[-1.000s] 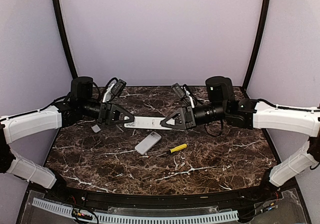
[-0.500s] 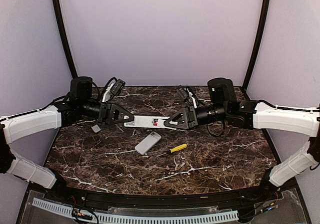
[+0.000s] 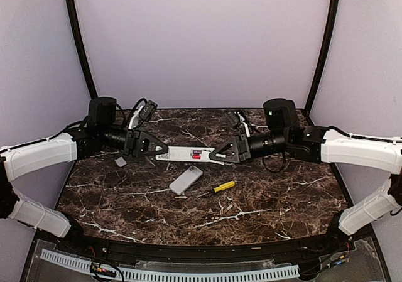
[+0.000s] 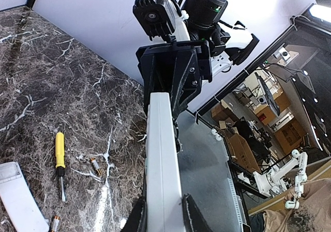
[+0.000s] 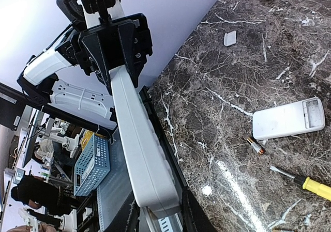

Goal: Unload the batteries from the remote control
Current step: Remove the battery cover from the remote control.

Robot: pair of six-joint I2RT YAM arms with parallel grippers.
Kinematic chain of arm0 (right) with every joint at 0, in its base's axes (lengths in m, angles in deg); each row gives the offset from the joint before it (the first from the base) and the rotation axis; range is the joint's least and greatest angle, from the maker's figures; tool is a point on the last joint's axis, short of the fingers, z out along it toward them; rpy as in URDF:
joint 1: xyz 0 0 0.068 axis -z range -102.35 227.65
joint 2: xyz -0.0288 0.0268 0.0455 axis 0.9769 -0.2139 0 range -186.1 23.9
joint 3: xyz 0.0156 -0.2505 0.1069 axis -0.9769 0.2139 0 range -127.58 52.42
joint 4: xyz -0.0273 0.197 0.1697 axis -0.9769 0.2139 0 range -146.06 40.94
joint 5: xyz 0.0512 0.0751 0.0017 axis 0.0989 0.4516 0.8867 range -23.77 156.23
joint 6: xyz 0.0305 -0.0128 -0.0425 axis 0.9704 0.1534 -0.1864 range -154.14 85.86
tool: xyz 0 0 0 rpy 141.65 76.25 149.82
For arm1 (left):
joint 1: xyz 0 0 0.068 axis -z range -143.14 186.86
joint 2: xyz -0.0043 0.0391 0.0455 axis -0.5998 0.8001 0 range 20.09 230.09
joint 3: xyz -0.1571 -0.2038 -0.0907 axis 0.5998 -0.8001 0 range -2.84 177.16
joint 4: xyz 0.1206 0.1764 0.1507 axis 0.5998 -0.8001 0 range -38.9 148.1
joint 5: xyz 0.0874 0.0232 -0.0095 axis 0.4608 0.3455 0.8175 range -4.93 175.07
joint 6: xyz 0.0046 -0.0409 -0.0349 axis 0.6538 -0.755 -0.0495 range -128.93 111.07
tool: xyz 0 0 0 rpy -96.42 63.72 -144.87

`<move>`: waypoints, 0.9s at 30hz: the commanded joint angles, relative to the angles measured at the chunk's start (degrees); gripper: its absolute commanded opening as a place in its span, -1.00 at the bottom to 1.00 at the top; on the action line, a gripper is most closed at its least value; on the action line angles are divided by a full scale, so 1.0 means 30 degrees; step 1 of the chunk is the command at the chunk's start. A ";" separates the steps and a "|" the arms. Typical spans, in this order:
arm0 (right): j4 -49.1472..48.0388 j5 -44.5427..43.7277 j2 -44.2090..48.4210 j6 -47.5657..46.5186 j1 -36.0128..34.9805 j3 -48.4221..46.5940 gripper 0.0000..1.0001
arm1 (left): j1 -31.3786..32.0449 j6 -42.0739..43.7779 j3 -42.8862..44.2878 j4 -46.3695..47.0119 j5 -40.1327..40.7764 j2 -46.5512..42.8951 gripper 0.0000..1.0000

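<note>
While left tool (image 3: 162, 152) grips its frame-left end and right tool (image 3: 212, 157) grips the frame-right end, remote (image 3: 183, 154) hangs clear above desk (image 3: 282, 194), mid-frame

The long white remote control (image 3: 179, 154) hangs level in the air, lengthwise left to right, above the tabletop's middle. Small reddish batteries (image 4: 95, 166) lie loose on their sides below, toward the near edge.

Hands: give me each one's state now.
Left hand: closed on one end of the white remote.
Right hand: closed on its other end.
</note>
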 commanded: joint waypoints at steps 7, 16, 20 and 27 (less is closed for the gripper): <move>0.0951 -0.0589 0.0862 0.0136 0.0386 0.0455 -0.53 | -0.0314 0.1302 0.0149 -0.1087 0.0520 -0.0906 -1.00; -0.0081 -0.0092 0.1268 0.0703 0.0642 0.1149 -0.88 | -0.0617 0.1342 0.0130 -0.1147 0.0887 -0.1125 -1.00; -0.0144 0.0002 0.1179 0.0803 0.0686 0.1175 -1.00 | -0.0652 0.1384 0.0128 -0.1267 0.1290 -0.1224 -1.00; 0.0016 -0.0461 0.1571 0.0653 0.0870 0.1150 -1.00 | -0.1102 0.1825 0.0016 -0.2245 0.3247 -0.1645 -1.00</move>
